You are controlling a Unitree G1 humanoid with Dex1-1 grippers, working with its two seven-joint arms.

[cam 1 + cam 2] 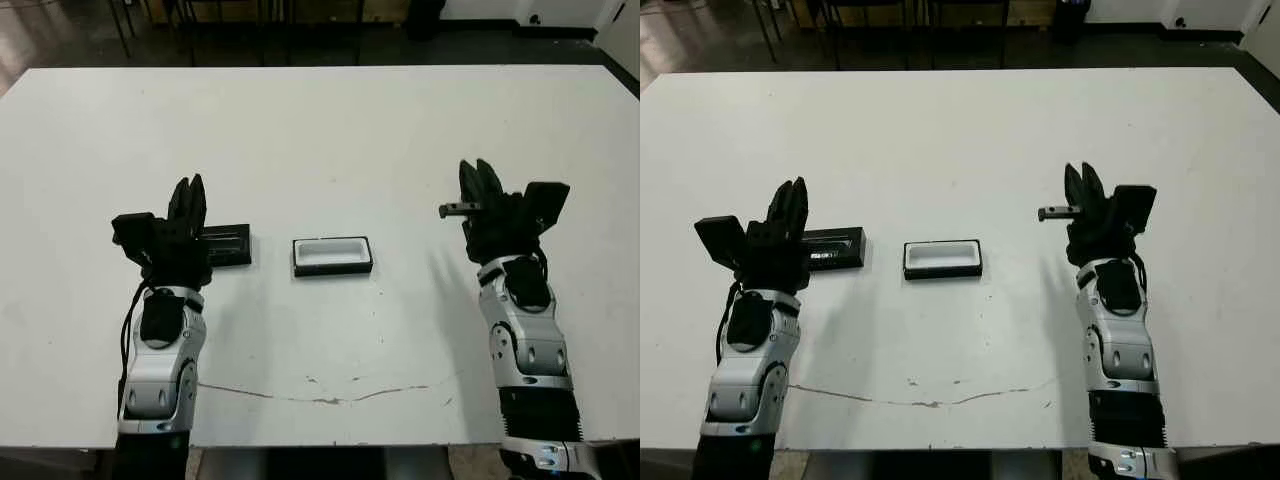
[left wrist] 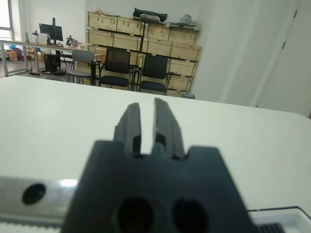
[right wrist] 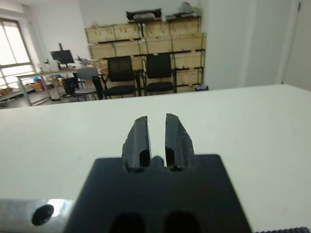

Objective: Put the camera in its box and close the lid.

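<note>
White-lined box point(image 1: 332, 256) beside black lid point(image 1: 228, 244)

Looks like a lab or workshop office. Behind the white table point(image 2: 58, 97), black chairs point(image 2: 116, 65) in a row, stacked wooden crates point(image 2: 141, 36) along a white wall, and a desk point(image 2: 29, 46) with a monitor point(image 2: 51, 31) near a window point(image 3: 12, 43).
</note>
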